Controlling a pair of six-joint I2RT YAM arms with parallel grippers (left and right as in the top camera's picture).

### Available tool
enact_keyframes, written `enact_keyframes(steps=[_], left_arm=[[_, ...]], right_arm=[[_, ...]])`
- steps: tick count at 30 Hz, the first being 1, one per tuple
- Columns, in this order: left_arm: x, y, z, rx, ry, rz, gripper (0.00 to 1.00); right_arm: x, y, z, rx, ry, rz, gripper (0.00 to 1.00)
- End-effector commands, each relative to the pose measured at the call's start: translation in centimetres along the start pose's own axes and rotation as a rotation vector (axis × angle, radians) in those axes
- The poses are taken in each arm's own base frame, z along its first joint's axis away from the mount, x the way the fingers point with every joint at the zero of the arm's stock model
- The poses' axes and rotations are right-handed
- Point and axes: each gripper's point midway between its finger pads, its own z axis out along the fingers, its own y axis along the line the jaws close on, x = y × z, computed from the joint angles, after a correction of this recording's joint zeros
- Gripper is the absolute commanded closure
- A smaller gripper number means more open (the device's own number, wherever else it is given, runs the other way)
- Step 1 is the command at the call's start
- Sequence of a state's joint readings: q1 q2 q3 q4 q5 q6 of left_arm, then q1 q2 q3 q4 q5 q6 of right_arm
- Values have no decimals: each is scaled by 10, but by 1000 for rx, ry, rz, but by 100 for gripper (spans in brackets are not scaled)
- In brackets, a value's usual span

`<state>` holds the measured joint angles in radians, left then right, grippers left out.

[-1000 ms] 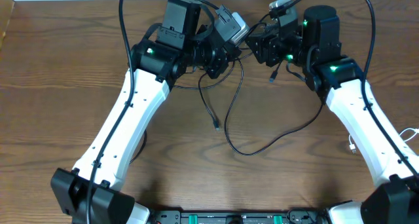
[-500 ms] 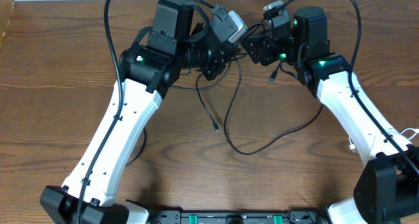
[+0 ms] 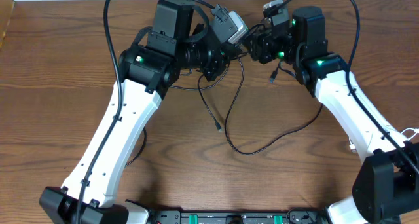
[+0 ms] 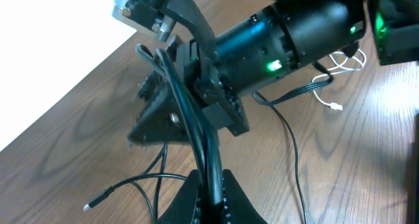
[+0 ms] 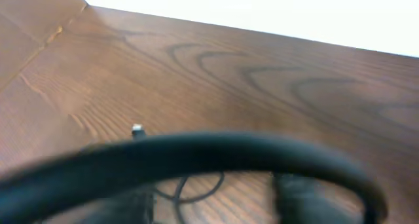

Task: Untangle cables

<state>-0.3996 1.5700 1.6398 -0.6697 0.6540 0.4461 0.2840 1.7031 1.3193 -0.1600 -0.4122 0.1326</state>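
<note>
Overhead: both arms reach in to the far-centre of the table, wrists nearly nose to nose. The left gripper and right gripper sit just beside each other, w/ the black cables strung between them. From there the strands drop to the wood: one short tail ends in a small plug, and a longer one sweeps out in a loop toward the right arm.

Left wrist view shows the left jaws pinched tight on the black strands, which run up from the fingertips to the right gripper's dark fingers. My read is that this is an anchor grip, holding the bundle up off the table so the other arm can find a single strand to pull.

Right jaws: can't tell. Right wrist cam is blurred, w/ one thick dark cord arcing across the lens, and no view shows whether the fingers are on a strand.

White cable lies apart, on the table beyond the right arm — not in the knot, so prob. sorted or left for later.

Risk: pulling w/ strands crossed could tighten the tangle.
</note>
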Motion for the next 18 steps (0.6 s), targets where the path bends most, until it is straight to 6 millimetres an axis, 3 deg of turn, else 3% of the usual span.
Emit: enact_keyframes(steps=[1,3,6,18], left_arm=[[-16,-14,-18,17,-56,35,93],[-17,-15,-20,16,-58,37,93],[-18,-15,-21,14,-61,39,93],[-8,16,-27,-151,-7,32,92]], right_arm=[[3,-9,11,37,3,39,83],[4,-11,15,36,1,40,83],[8,-15,20,46,4,60,99],[39,-78,3,372,96,178,99]])
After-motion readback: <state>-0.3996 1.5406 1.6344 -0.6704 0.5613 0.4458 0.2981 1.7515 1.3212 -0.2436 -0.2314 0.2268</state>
